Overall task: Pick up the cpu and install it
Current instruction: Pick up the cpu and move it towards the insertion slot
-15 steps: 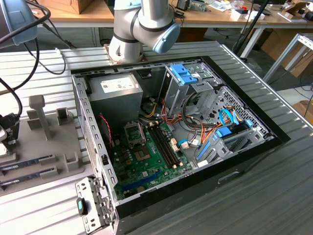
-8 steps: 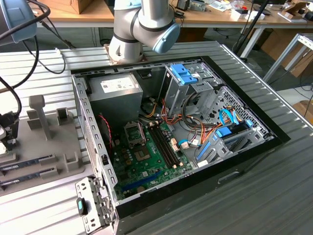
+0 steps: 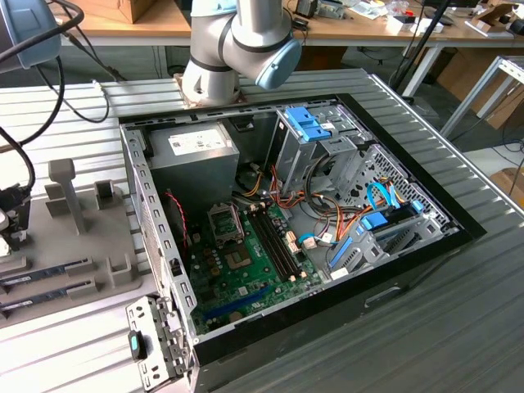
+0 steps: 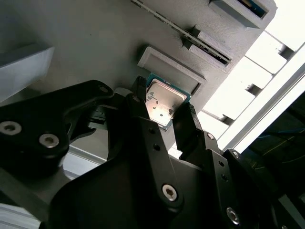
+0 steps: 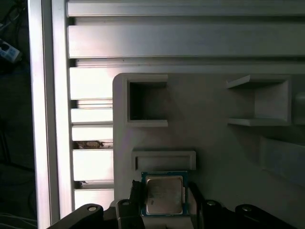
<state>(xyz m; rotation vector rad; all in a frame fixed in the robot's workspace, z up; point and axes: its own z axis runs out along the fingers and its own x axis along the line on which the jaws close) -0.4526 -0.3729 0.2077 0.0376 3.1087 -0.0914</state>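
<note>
- While my wrist hangs over the parts tray (image 5: 214, 143), the largest item logged is the open computer case (image 3: 327, 205). It lies on its side on the ribbed table (image 3: 458, 327), toward the exterior view's right.
- Motherboard (image 3: 246, 266): green, on the case floor. Its metal-framed socket (image 3: 223, 219) is well apart from the tray.
- Parts tray: grey, moulded with pockets and ledges, beside the case at the exterior view's left. Memory sticks (image 3: 45, 274) lie in its slots.
- My gripper (image 5: 165, 191): two black fingers (image 4: 187, 119), closed against opposite edges of the cpu, as far as both wrist views let me judge.
- The cpu (image 5: 164, 195): silvery top, thin green rim, held between my fingers over the tray and just beside a raised ledge (image 5: 163, 160). I cannot tell whether it is lifted clear or resting.
- Risk: I hold it by the thin edges alone, so a jolt or uneven squeeze could tilt or drop it. The ledge could catch the rim on a sideways drag. A skewed chip would likely seat badly in the socket.
- Views: the exterior view places the case, board and socket against the tray. The first wrist view looks flat onto the metal top, square between my fingers. The second wrist view, oblique, gives the finger flanks and the chip's edge.
</note>
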